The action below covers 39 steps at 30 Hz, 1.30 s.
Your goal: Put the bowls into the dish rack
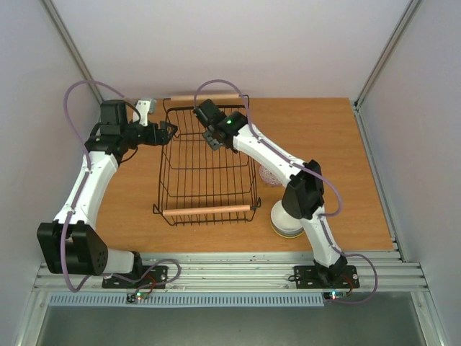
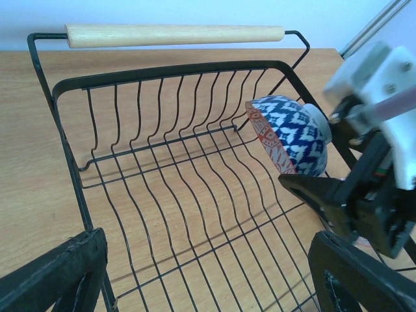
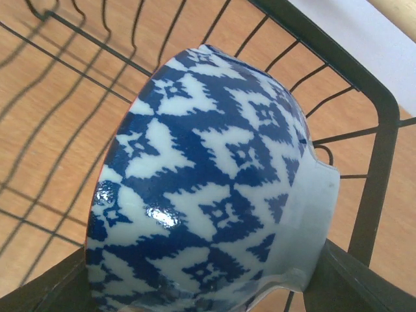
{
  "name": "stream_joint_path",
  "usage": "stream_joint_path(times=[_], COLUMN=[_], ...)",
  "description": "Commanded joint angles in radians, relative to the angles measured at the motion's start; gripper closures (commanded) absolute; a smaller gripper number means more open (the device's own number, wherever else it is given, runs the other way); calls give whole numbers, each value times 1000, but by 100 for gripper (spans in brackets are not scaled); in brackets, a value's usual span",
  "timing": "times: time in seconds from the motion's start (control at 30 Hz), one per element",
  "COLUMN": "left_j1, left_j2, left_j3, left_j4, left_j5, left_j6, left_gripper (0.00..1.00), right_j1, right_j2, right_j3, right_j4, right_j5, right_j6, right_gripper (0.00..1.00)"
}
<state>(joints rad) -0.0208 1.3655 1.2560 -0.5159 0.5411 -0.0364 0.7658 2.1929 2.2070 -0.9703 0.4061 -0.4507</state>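
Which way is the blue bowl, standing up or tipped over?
Tipped over. The blue-and-white bowl has its rim facing sideways, foot toward the right gripper holding it inside the dish rack.

My left arm (image 1: pixel 88 182) and right arm (image 1: pixel 263 149) wear white shells between black joint housings. A lilac cable (image 1: pixel 78 92) loops back from the left gripper (image 1: pixel 168 131). Another trails the right gripper (image 1: pixel 214 140), and a green light (image 1: pixel 229 121) glows on the black wrist just behind it.

Wooden table (image 1: pixel 346 173); wire dish rack (image 1: pixel 209 211) on it; speckled bowl (image 1: pixel 268 175), white bowl (image 1: pixel 286 220) beside rack.
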Motion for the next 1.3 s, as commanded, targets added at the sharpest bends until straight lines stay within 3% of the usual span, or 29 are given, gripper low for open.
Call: stream_joint_path(times=[0.0,0.43,0.77,0.9,1.0,1.13,1.27], left_j1=[1,1,2,1,1,1,1], left_j2=[-10,-1,10,16,17,22,24], left_j3=[-7,-6,-6,-5,-5,-3,-4], left_j4=[42,40,40,38,37,36,35], left_j5=[3,26,34,34,34,33,28], left_j6=[14,13,7,5,4,6,7], left_gripper=[15,14,14,14,14,14,13], right_j1=[15,9,0,-3,-2,-2,0], right_j2=[74,314,399,417,427,428,407], right_j3=[100,338,388,390,396,401,397], right_j4=[-77,-257,-306,-310,-316,-328,-318], right_j5=[194,301,328,326,343,335,287], right_j6=[-73,-87,-104,-109,-109,-104,-97], right_gripper=[99,99,98,93,82,37,5])
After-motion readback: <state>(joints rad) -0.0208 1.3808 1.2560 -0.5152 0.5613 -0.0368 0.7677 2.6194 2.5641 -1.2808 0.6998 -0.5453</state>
